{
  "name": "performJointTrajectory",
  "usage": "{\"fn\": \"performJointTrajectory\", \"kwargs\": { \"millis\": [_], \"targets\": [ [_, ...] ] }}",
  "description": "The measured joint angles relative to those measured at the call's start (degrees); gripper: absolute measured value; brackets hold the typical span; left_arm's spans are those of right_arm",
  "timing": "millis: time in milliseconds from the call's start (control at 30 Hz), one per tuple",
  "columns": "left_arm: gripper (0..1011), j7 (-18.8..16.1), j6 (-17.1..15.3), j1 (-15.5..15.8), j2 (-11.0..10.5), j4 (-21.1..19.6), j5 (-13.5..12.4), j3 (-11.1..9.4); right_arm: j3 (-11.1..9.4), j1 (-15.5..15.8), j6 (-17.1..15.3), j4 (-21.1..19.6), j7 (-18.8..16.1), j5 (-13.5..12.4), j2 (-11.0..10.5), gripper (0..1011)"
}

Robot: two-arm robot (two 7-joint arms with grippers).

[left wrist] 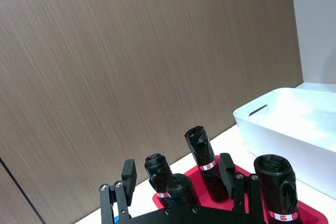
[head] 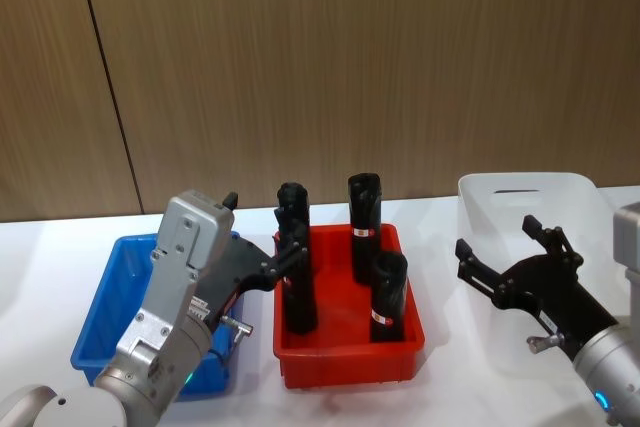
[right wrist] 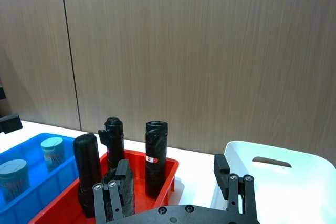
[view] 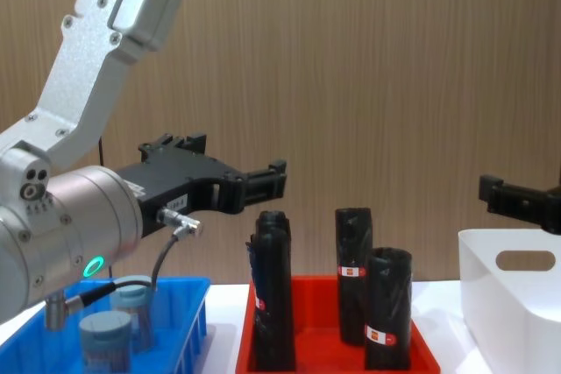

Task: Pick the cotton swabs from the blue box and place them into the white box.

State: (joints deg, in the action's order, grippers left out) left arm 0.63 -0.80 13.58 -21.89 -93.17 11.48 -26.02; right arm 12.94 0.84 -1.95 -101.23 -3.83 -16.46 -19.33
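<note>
1. Head view: the left gripper (head: 265, 227) hangs over the line where the blue box (head: 100, 319) meets the red tray (head: 345, 359). Its fingers are spread and hold nothing. How high it sits above them is hard to judge from this angle. The right gripper (head: 497, 237) hangs over the white box (head: 520, 183), fingers likewise spread and empty. The three containers stand in a row on the white bench (head: 50, 267): blue on the left, red in the middle, white on the right. Four black rolls (head: 365, 222) stand upright in the red tray.

2. Left wrist view: the left fingers (left wrist: 128, 174) stand wide apart, with nothing gripped. The black rolls show beyond them, and the white box (left wrist: 283, 114) lies past the red tray.

3. Right wrist view: the cotton swabs (right wrist: 52, 151), two clear jars with grey-blue lids, stand upright inside the blue box (right wrist: 26, 153), a little apart from each other. The right fingers (right wrist: 220, 165) are spread, with nothing between them.

4. Chest view: both jars (view: 105, 339) sit in the blue box at the lower left, beneath the left arm. The left gripper (view: 238, 157) is held above the tops of the rolls, apart from them. One black finger of the right gripper shows above the rim of the white box (view: 491, 304).
</note>
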Motion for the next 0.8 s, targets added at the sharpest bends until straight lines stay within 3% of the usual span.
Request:
{"fn": "performJointTrajectory", "kwargs": {
  "millis": [800],
  "targets": [
    [1000,0.43,0.02,0.07,-0.04,0.17,-0.03,0.09,0.00,0.00,0.00,0.00,0.00,0.00,0.00,1002]
  ]
}}
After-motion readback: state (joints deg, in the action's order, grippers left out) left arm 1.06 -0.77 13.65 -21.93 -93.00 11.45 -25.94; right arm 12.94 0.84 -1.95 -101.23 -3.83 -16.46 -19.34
